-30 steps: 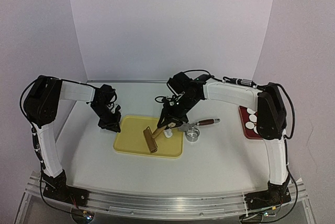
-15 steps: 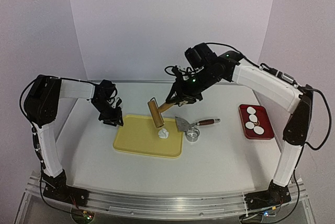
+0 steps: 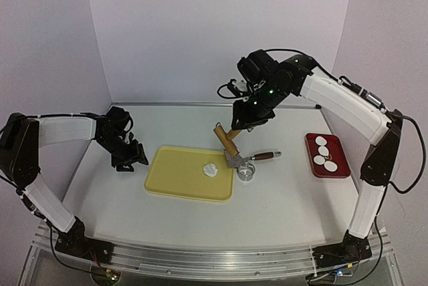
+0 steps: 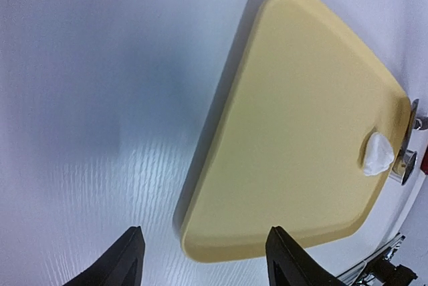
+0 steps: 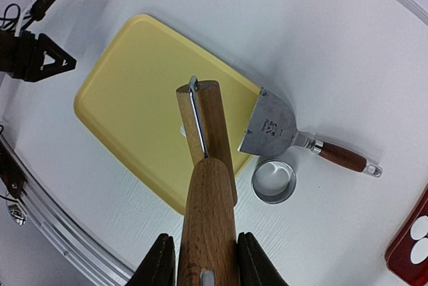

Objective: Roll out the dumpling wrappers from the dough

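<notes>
Above the table, from the top camera, the right gripper (image 3: 242,123) clamps the handle of a wooden rolling pin (image 3: 226,137). The pin is raised and tilted, its roller end pointing down-left at the small white dough lump (image 3: 210,169) on the yellow plastic board (image 3: 174,172). This arm is nearer than the left gripper (image 3: 128,158). Four thin, flat, round white dumpling wrappers (image 3: 324,152) lie on the red tray (image 3: 338,140), far right.

At the left wrist, the fingers (image 4: 127,259) stand apart and empty beside the board, with the lump at its far end.

At the right wrist, the roller hides most of the lump.

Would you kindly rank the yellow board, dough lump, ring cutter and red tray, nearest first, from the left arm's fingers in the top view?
1. yellow board, beside left fingers
2. dough lump, board's right side
3. ring cutter, past the board
4. red tray, far right
</notes>
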You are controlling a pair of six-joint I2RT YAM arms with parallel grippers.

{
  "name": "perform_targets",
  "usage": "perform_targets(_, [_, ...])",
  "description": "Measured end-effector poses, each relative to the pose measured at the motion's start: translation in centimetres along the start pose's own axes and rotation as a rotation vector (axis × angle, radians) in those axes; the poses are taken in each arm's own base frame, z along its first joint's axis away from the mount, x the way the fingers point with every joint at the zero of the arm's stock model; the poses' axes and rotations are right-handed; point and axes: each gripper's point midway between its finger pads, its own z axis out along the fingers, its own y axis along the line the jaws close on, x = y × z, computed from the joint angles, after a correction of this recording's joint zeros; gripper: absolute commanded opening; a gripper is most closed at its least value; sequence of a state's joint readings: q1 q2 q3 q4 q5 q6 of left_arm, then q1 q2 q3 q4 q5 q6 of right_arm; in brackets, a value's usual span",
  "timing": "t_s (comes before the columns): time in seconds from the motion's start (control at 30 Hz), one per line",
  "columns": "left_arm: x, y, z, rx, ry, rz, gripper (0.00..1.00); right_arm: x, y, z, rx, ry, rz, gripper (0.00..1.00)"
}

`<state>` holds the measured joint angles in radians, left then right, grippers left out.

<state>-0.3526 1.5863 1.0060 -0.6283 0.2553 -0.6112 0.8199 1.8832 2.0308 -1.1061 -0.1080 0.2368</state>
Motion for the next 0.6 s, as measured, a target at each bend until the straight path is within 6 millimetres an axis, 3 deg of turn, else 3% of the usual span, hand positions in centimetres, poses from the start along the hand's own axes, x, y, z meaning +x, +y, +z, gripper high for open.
perform_targets(0.17, [3.3, 1.8, 0.3, -0.025, 0.043, -0.146, 0.51, 0.1, -0.7, 0.0, 0.037, 0.000, -0.018, 0.00])
perform_targets(0.37, [6.3, 2.4, 0.7, -0.039, 0.077, -0.255, 0.51, 0.0, -0.7, 0.0, 0.041, -0.002, -0.027, 0.00])
perform_targets(0.6, [7.9, 0.4, 1.9, -0.002, 0.103, -0.272, 0.39, 0.4, -0.6, 0.5, 0.032, 0.012, -0.030, 0.00])
